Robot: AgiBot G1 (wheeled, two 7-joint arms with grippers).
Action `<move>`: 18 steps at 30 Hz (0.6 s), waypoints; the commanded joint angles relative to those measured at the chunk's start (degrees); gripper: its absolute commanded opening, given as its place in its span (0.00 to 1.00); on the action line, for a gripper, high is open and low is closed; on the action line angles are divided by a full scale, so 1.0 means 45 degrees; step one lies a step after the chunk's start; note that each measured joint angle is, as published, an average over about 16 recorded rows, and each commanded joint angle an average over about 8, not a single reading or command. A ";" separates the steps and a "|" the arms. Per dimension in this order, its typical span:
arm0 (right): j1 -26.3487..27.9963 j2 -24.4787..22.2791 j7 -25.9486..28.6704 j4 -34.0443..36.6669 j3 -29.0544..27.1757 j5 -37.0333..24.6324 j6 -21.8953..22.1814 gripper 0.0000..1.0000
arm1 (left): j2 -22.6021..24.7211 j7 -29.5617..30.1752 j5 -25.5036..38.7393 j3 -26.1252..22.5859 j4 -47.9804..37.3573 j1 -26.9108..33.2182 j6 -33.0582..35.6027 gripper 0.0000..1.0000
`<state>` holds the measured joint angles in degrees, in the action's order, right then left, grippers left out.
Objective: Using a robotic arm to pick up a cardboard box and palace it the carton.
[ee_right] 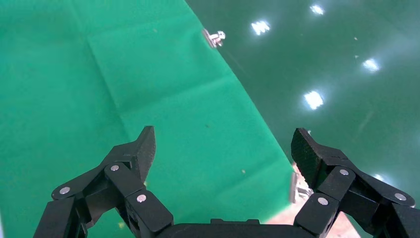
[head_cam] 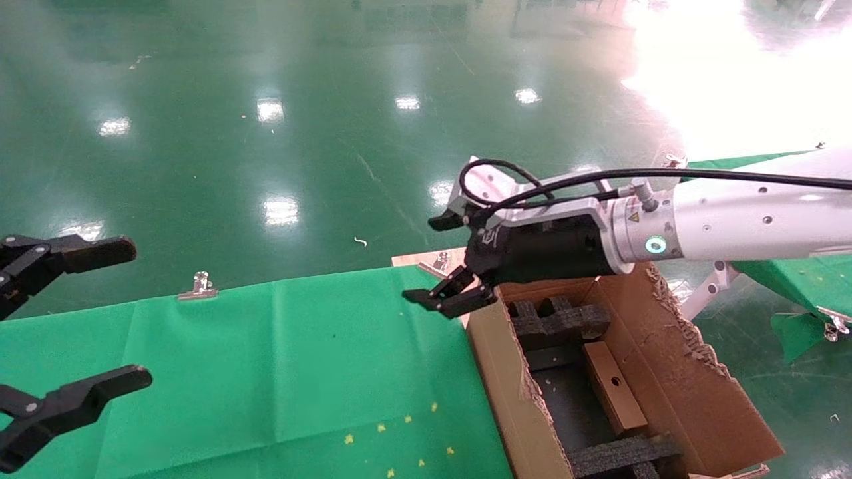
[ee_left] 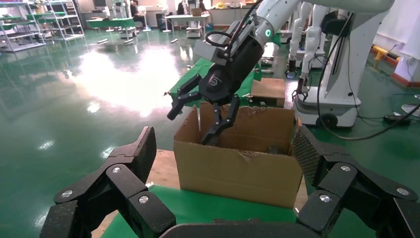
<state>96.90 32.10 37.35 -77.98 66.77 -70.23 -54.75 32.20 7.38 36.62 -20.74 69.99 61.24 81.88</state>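
My right robotic arm (head_cam: 732,216), white with a green ring light, reaches in from the right. Its gripper (head_cam: 421,259) is open and empty, above the carton's far left corner and the green table's edge. It also shows in the left wrist view (ee_left: 193,119), over the carton (ee_left: 237,171). The large carton (head_cam: 672,372) stands open at the table's right end, with black foam inserts (head_cam: 559,319) inside. The small cardboard box (head_cam: 614,389) lies inside the carton between the inserts. In the right wrist view the open gripper (ee_right: 223,146) holds nothing over the green cloth.
My left gripper (head_cam: 138,314) is parked open and empty at the table's left edge; its own view shows it too (ee_left: 223,148). The green cloth table (head_cam: 299,359) has metal clips (head_cam: 200,286) on its far edge. Another brown box (ee_left: 268,91) sits behind the carton.
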 commanded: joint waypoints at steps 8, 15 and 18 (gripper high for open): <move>-0.1322 0.0109 -0.0995 0.0164 -0.1898 0.1061 -0.1158 1.00 | 0.0000 0.0000 0.0000 0.0000 0.0000 0.0000 0.0000 1.00; -0.2367 0.0196 -0.1782 0.0295 -0.3400 0.1901 -0.2073 1.00 | 0.0000 0.0000 0.0000 0.0000 0.0000 0.0000 0.0000 1.00; -0.2815 0.0232 -0.2119 0.0350 -0.4043 0.2260 -0.2465 1.00 | 0.0000 0.0000 0.0000 0.0000 0.0000 0.0000 0.0000 1.00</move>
<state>84.23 33.15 27.81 -76.40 48.57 -60.06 -65.84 32.20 7.38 36.62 -20.74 69.99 61.24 81.88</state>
